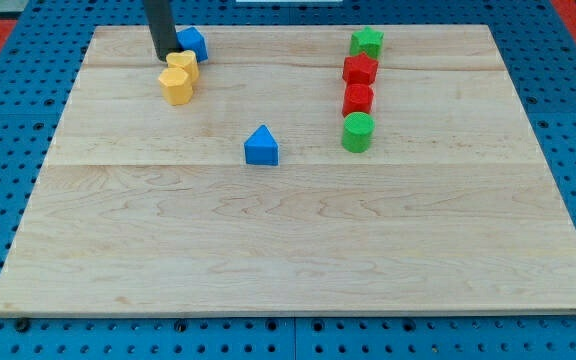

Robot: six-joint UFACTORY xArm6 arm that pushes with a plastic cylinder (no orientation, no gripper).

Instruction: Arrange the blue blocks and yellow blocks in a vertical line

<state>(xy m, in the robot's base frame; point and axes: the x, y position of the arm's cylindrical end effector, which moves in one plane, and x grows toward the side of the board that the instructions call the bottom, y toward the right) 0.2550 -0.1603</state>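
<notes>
My tip (164, 57) rests at the board's upper left, just left of a blue block (192, 43) and touching the top of a yellow block (182, 66). A second yellow block (176, 87) sits right below the first, touching it. A blue triangular block (261, 146) stands alone near the board's middle, well to the lower right of my tip.
On the right, a column runs down: a green star block (367, 42), a red star block (360, 70), a red block (358, 99) and a green cylinder (357, 132). The wooden board (298, 250) lies on a blue pegboard surface.
</notes>
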